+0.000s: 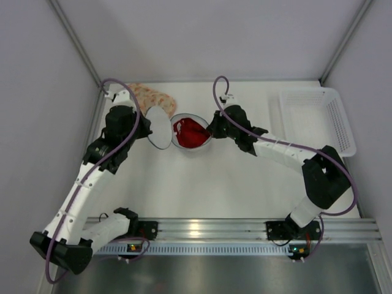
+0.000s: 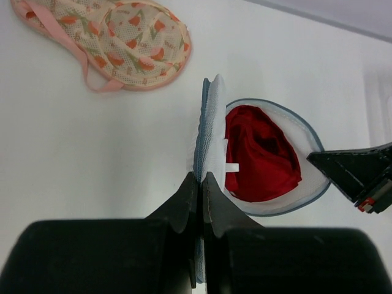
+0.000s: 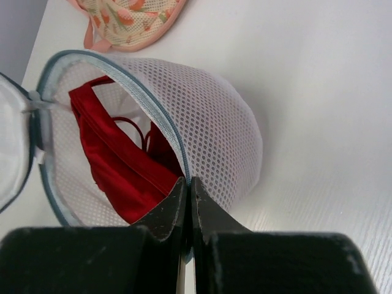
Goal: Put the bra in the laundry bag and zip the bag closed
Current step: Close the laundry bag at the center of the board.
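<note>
Stowing looks done: the red fabric bra [image 1: 188, 133] lies inside the white mesh dome-shaped laundry bag [image 1: 191, 149], which sits toward the far edge of the white table [image 1: 233, 184], left of its middle. The step in hand, as I judge it, is the closing. The left gripper [image 1: 146, 128] is clamped on the edge of the bag's round mesh lid [image 1: 158, 128], which stands swung open to the left. The right gripper [image 1: 211, 130] is pinched tight on the bag's rim at the opposite side.

Next, I reckon, the lid must fold over the opening and the zip be drawn round while the other arm steadies the bag. The soft mesh may buckle.

Only the overhead view shows the whole white plastic slotted basket [image 1: 346, 131] near the far right corner. The left wrist view shows the lid edge-on, with a floral-patterned pink-trimmed mesh pouch [image 2: 122, 43] toward the far left corner. The right wrist view looks into the bag at the bra's straps. I can't pick out a zip puller anywhere.
</note>
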Robot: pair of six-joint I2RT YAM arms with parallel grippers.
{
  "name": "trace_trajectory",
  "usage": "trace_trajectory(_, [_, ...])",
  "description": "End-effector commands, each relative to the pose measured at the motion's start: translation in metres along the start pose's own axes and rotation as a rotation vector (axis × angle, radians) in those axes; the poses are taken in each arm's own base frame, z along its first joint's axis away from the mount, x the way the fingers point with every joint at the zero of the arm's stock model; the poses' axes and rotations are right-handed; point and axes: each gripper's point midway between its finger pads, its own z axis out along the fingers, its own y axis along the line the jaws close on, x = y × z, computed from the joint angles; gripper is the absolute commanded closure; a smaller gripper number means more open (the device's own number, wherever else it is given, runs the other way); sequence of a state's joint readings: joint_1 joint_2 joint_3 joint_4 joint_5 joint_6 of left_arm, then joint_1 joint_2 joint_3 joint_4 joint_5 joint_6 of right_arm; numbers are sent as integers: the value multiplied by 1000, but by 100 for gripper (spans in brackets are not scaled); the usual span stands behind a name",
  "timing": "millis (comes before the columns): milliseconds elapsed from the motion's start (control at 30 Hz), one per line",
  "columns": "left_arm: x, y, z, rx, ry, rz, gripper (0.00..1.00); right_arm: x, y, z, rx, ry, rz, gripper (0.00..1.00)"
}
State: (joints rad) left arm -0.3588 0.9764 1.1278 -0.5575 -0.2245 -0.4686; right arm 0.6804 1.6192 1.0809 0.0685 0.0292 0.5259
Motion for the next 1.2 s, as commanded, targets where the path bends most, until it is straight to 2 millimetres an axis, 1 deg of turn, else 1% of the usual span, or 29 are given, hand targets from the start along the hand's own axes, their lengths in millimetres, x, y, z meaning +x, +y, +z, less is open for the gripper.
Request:
trace_trajectory(0, [-1,-4,3,21,34,95,100,-20,24,-4,-68,-53,6,100])
trace_trajectory(33, [2,-3,4,17,56,108,100,-17,25,-1,-70,-44,19,100])
trace_trajectory(67, [1,-7,5,35,64,116,100,-15,24,1,-64,-34,22,100])
trace_trajectory(100, [2,-10,5,51,74,125,100,-14,32,1,-99,-12,25,100])
trace_trajectory(133, [-1,-15,4,75,72,134,100,-11,35,3,-112,-3,47,100])
trace_trajectory(167, [-2,-19,3,91,74,134,100,-4,38,5,-133,17,78,100])
trace_trajectory(200, [-2,-22,4,99,76,144,100,-2,40,5,-146,17,76,100])
trace_trajectory(233, [-7,-25,1,106,68,153,100,-3,45,5,-162,4,119,100])
trace_trajectory(267, [-6,-27,3,88,73,171,100,5,46,5,-161,8,134,100])
trace_trajectory(300, [-7,-27,2,79,73,206,100,3,50,2,-166,-4,152,100])
trace_trajectory(333, [-5,-33,-3,77,93,246,100,4,53,1,-165,-12,151,100])
trace_trajectory(367, [-9,-24,1,-3,80,276,100,8,59,0,-155,-8,139,100])
trace_trajectory(400, [-8,-24,0,-21,84,321,100,11,61,0,-153,0,119,100])
trace_trajectory(433, [-7,-32,-4,-15,91,356,100,13,62,0,-145,9,113,100])
trace_trajectory(500, [-4,-39,-2,4,107,377,100,16,60,1,-130,30,97,99])
trace_trajectory(567, [-2,-41,2,7,116,378,100,13,51,1,-78,13,83,94])
trace_trajectory(633, [-1,-38,5,-14,122,388,100,8,47,-1,-58,-2,53,93])
trace_trajectory(667, [3,-34,8,-34,142,400,100,6,45,-2,-43,-11,43,92])
trace_trajectory(767, [8,-28,12,-73,165,437,100,7,40,-3,-21,2,16,86])
trace_trajectory(833, [6,-29,11,-109,154,476,100,12,37,-2,-16,10,21,86])
trace_trajectory(867, [8,-30,13,-117,159,507,100,22,33,-2,-11,26,34,86])
trace_trajectory(900, [10,-37,11,-100,158,533,100,20,34,-3,-20,13,43,86])
trace_trajectory(967, [12,-45,14,-95,160,565,100,23,31,-5,-22,13,51,85])
trace_trajectory(1000, [8,-51,13,-80,150,567,100,22,32,-6,-24,8,50,85])
trace_trajectory(1033, [9,-57,14,-77,149,578,100,21,32,-6,-25,6,51,85])
trace_trajectory(1067, [8,-60,15,-78,146,593,100,15,35,-8,-34,-7,53,84])
trace_trajectory(1100, [4,-67,12,-66,135,604,100,13,36,-9,-38,-13,53,80])
trace_trajectory(1133, [5,-68,15,-77,137,624,100,11,36,-10,-39,-20,56,75])
trace_trajectory(1167, [3,-69,15,-90,133,651,100,10,36,-11,-41,-24,61,68])
